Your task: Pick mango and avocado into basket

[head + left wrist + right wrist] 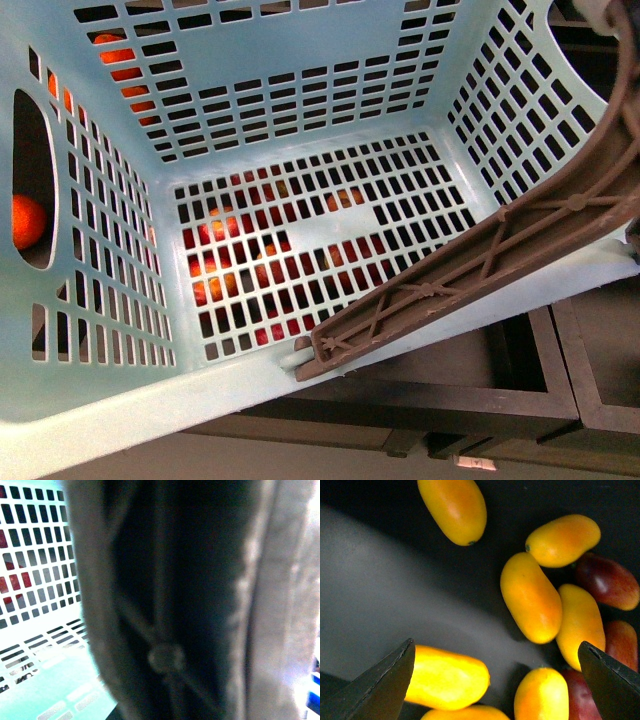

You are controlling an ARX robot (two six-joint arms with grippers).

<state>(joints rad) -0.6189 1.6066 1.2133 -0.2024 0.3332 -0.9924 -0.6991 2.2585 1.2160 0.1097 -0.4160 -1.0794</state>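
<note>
Right gripper (496,645) spread wide, empty, hanging fingers-down over a dark bin (520,495) of fruit. Best target: mango (531,597), touching a yellow neighbour (580,622). Judgement: straddle its narrow width and keep off the red-blushed mangoes (607,580) beside it. No avocado seen. Basket (90,400) fills the front view, nothing inside; brown handle (480,270) crosses lower right. Left gripper not visible, so its state is unknown.

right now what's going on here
The right gripper hangs open above a dark bin of yellow mangoes and some red-blushed ones, gripping nothing. The teal basket holds no fruit yet; the fruit seen through its slots lies underneath. The left wrist camera shows mostly the basket's brown handle, blurred and very close, so the left gripper cannot be seen.
</note>
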